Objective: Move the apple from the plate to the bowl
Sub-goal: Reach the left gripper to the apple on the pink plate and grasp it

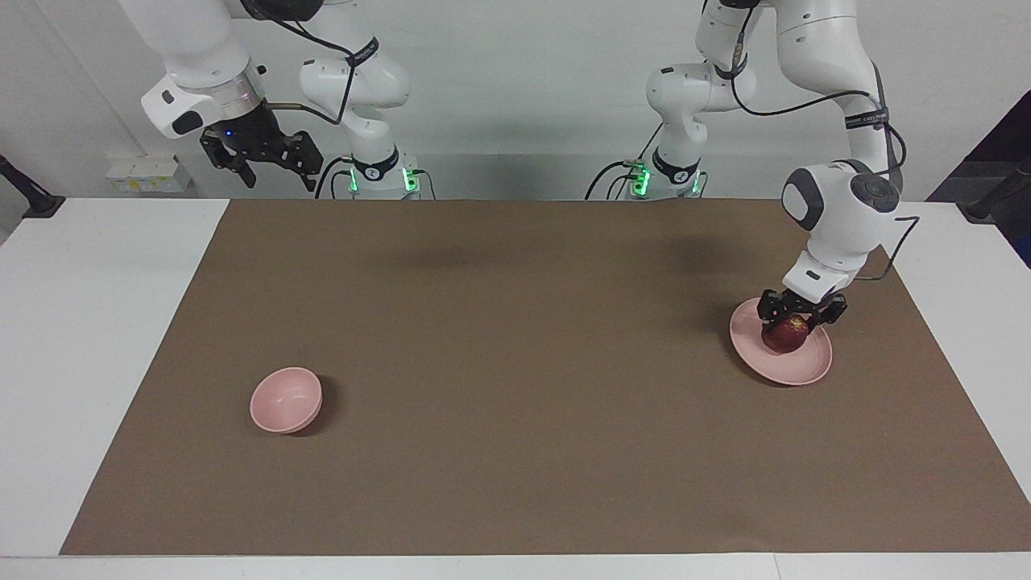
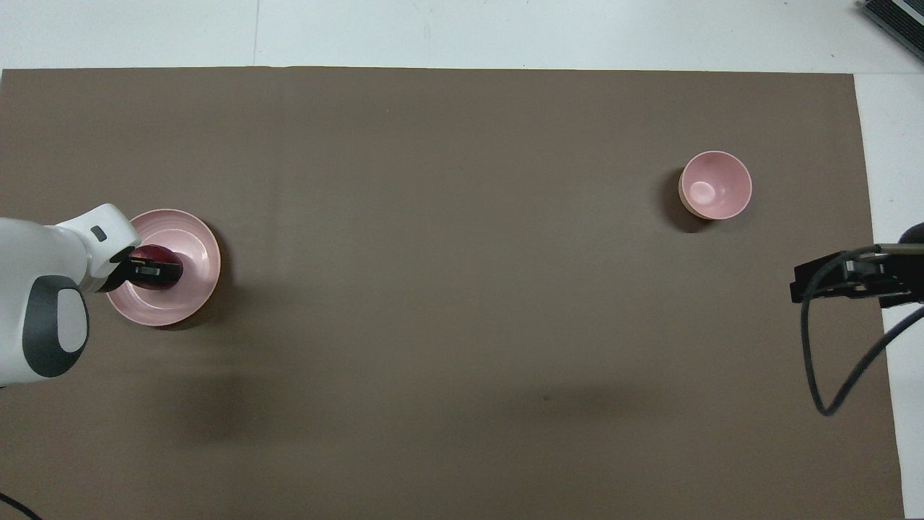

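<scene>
The right hand is held high over the right arm's end of the tabletop, where this arm waits; its fingers look released and nothing is carried in them. The bowl is seen next, standing alone toward the right arm's end, well apart from the plate, and nothing is in it. The plate lies toward the left arm's end and the apple is resting on it. The left hand is lowered onto the apple, one finger at each side, but whether it is already clenched on the fruit cannot be told. For this step, the grasp should probably be firm around the widest part, and the apple lifted straight up, so the plate is not dragged.
</scene>
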Motion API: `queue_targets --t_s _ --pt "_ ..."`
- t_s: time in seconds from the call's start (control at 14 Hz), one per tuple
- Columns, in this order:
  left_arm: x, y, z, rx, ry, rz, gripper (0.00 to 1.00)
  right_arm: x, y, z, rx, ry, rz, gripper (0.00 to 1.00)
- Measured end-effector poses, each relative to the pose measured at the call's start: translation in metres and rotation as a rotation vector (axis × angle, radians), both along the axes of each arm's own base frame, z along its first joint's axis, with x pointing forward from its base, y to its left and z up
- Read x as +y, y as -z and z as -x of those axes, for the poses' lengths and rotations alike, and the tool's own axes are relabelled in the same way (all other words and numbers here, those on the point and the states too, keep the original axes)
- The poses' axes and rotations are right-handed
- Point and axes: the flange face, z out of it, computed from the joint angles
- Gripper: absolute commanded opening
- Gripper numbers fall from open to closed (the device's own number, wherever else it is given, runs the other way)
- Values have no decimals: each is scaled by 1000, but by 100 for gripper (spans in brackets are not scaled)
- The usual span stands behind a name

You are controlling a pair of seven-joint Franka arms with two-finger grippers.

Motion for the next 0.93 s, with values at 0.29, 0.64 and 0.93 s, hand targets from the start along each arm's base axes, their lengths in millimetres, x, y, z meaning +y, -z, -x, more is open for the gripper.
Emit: queue_targets --t_s 0.29,0.64,0.93 --pt "-2 0 -1 -1 4 0 0 1 0 0 0 -2 0 100" --pt "-12 -17 -12 -40 25 0 0 1 0 1 -1 -3 0 100" --pt "-47 -51 -26 -70 42 56 0 1 0 1 1 -3 0 100"
